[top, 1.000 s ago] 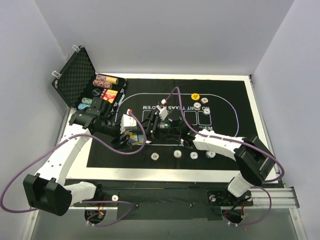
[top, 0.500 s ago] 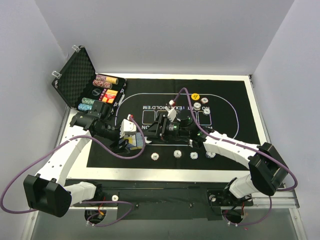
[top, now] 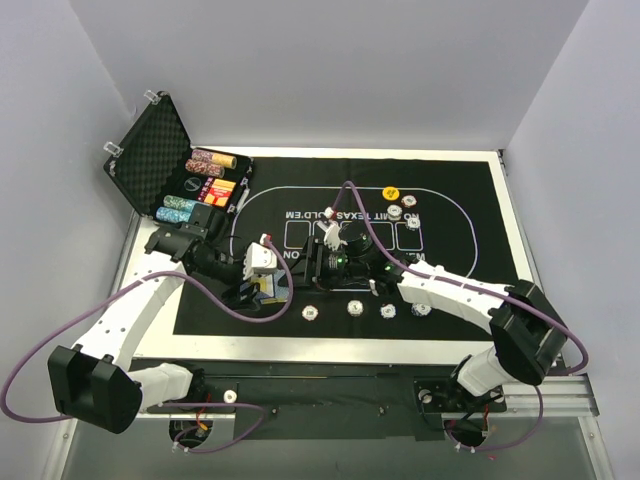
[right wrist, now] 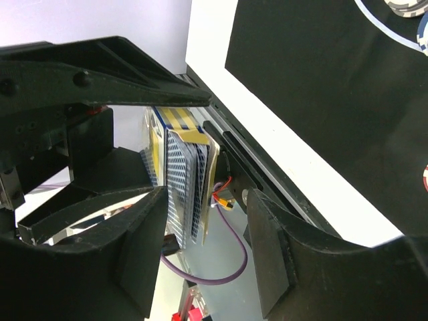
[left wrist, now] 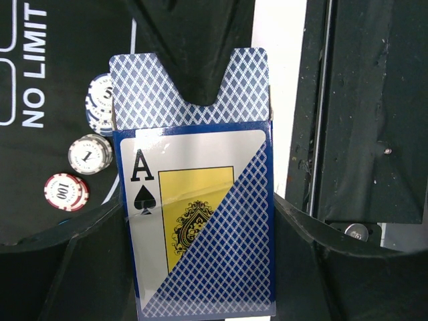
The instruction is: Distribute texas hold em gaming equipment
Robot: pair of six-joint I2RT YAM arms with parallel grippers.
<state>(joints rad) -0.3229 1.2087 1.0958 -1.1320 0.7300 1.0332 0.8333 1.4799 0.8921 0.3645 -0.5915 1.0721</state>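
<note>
Left end effector is clamped on the card box, fingers on its two long sides. The flap is open and the ace-of-spades face is toward the wrist camera. From above, the box hangs over the near-left part of the felt mat, well above the desk.

Right end effector is spread wide, with the box's open mouth and the edges of the playing cards sitting between its fingers. I can't tell whether either pad touches yet.

Handling, my read: the deck is light, but the cards are thin, slick and flexible, and they'll fan or spill if you pinch only a few. Take the whole stack across its flat faces at the exposed end. Don't take it edge to edge, because the cards would bow. Pull straight out along the box's long axis. The box itself is soft cardboard (the left clamp could crush it and bind the cards), so go easy if the deck sticks.

Other gear:
- A row of poker chips lies on the mat near the front edge.
- More chips show beside the box.
- The chip stacks are in the open case at far left.
</note>
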